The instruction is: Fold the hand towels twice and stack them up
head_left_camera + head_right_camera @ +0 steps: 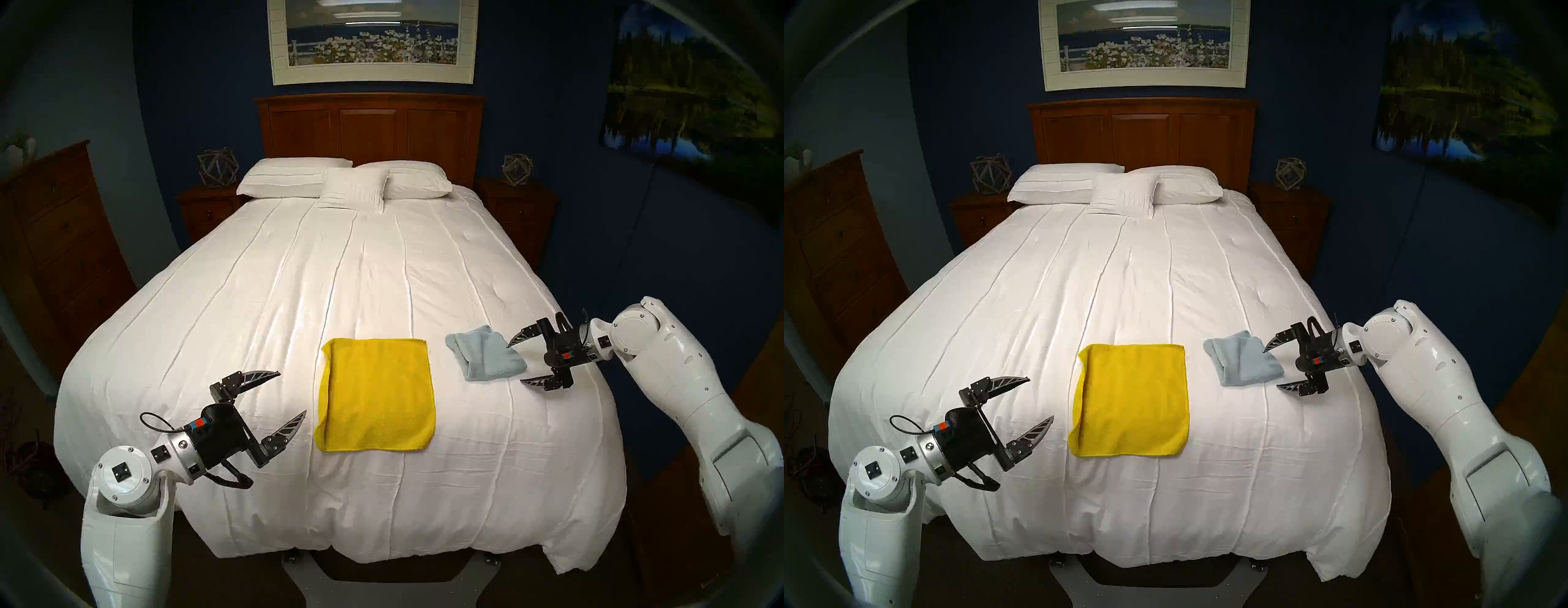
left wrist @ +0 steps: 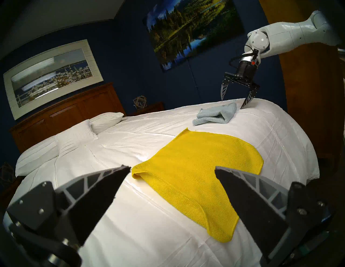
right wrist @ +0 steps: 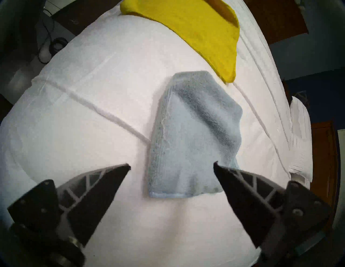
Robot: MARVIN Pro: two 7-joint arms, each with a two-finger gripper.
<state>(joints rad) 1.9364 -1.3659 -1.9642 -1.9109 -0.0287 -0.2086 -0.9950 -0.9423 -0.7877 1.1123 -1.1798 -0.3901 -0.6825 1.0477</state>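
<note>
A bright yellow hand towel [image 1: 376,395] lies spread flat on the white bedspread [image 1: 297,276], near the foot of the bed; it also shows in the left wrist view [image 2: 197,175] and the right wrist view [image 3: 196,28]. A pale grey-blue hand towel [image 1: 483,354] lies folded small to its right, also in the right wrist view [image 3: 192,134]. My left gripper [image 1: 292,395] is open and empty, just left of the yellow towel. My right gripper [image 1: 514,361] is open and empty at the blue towel's right edge, above the bedspread.
White pillows [image 1: 339,182] lie at the head of the bed, against the wooden headboard [image 1: 369,127]. Nightstands [image 1: 515,212] stand on both sides and a dresser [image 1: 55,237] at the left. The bed edge drops off just right of the blue towel.
</note>
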